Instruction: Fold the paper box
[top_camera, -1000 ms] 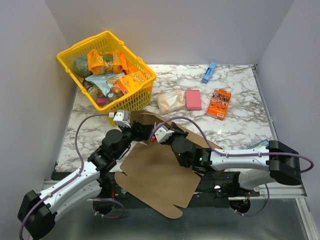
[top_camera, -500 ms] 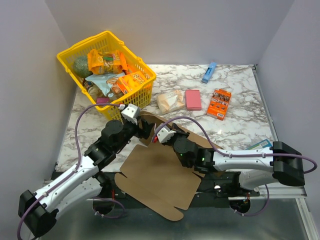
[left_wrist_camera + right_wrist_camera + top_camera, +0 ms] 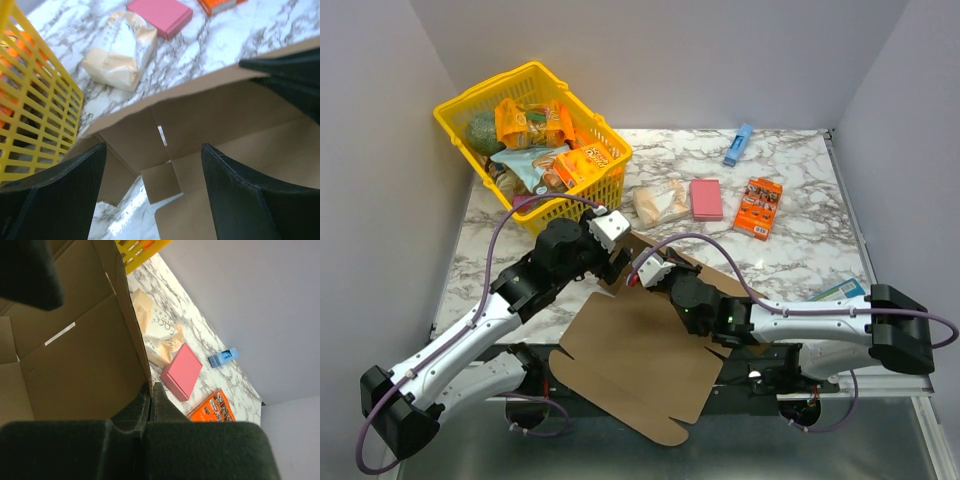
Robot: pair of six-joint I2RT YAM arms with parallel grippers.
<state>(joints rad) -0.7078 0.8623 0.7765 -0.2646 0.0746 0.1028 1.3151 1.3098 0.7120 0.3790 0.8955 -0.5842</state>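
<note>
Presently noted: brown corrugated box (image 3: pixel 640 350), die-cut and slitted, lying mostly flat at 6 o'clock on marble table (image 3: pixel 800 250), far flap raised. Right gripper (image 3: pixel 151 387) pinched on flap's thin edge. Left gripper (image 3: pixel 153 147) spread wide, short of same flap. Yellow lattice basket (image 3: pixel 470 105) at 10 o'clock.

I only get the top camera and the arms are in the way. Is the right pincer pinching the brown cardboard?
Observer: Yes. The right wrist camera shows the right pincer shut on an edge of the paper box.
Operator: And the left one?
Observer: The left wrist camera shows the left pincer wide open, gripping nothing, cardboard ahead of it.
Operator: Any holes in it?
Observer: A thin slit beside a fold, hidden under the arms for you.
</note>
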